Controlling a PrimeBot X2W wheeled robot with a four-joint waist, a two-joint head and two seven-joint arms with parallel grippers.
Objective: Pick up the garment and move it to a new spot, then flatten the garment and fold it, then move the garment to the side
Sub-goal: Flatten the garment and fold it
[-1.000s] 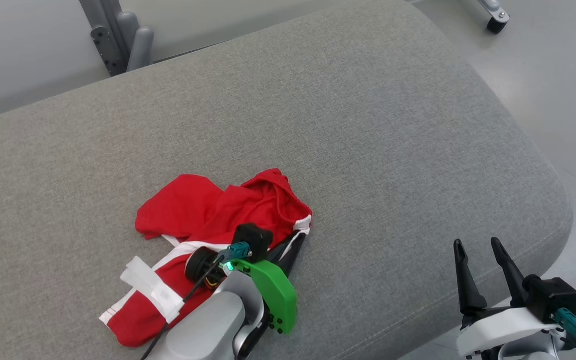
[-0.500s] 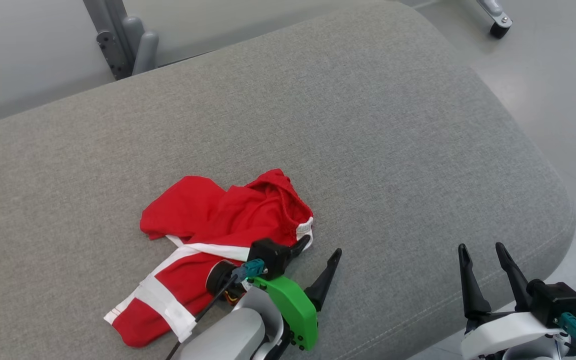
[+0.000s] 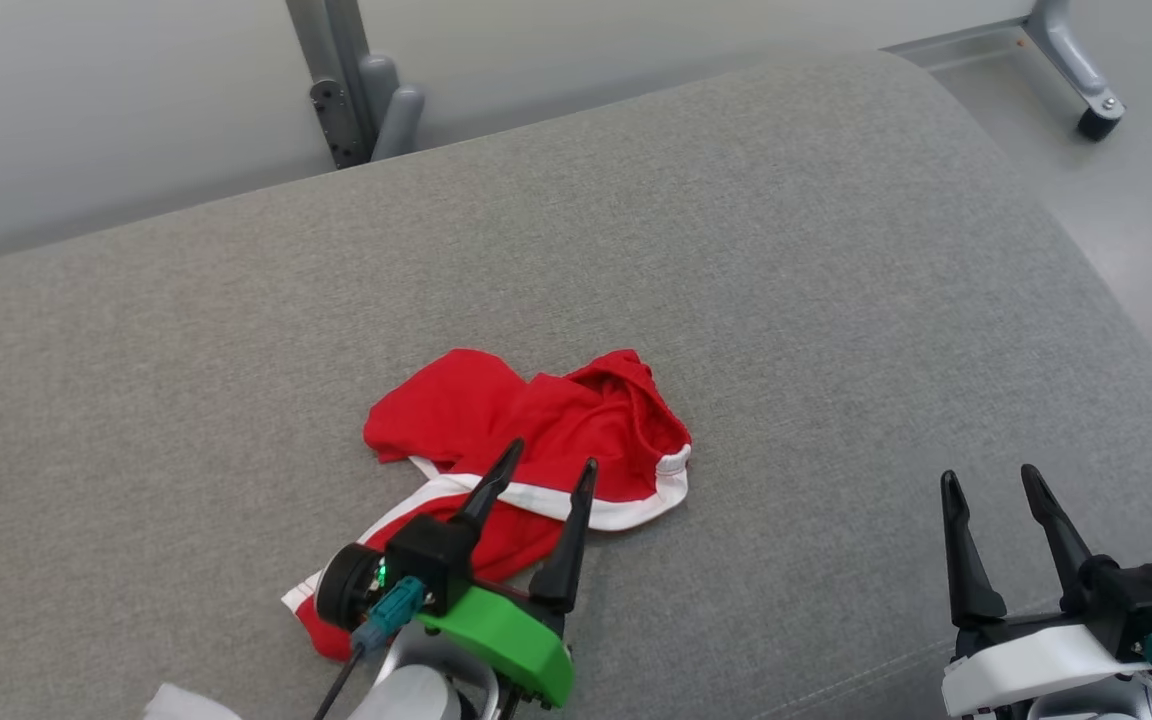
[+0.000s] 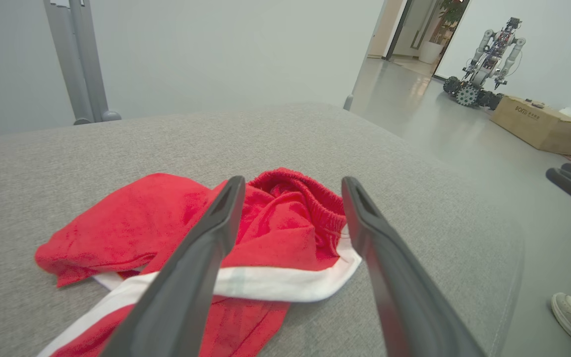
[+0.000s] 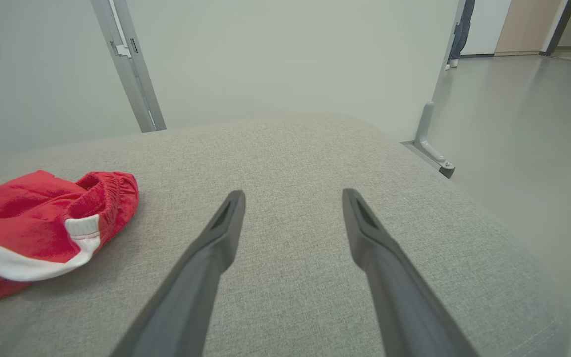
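Red garment [image 3: 546, 415], more red cloth at far left; left claw [image 3: 553, 453], right claw [image 3: 990, 474]

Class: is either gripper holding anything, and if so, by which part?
Nothing is held: left gripper and right gripper are open, shorts lying loose.

Bright, even, diffuse light; soft faint shadow beside garment [image 5: 42, 223]; wrist views bowed at edges.

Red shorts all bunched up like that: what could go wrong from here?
1. The red shorts lie crumpled, layers overlapping, so the open left gripper over them might pinch several layers at once and they would not spread flat.
2. They sit fairly near the front edge of the grey cushion; a careless tug might drag them off.
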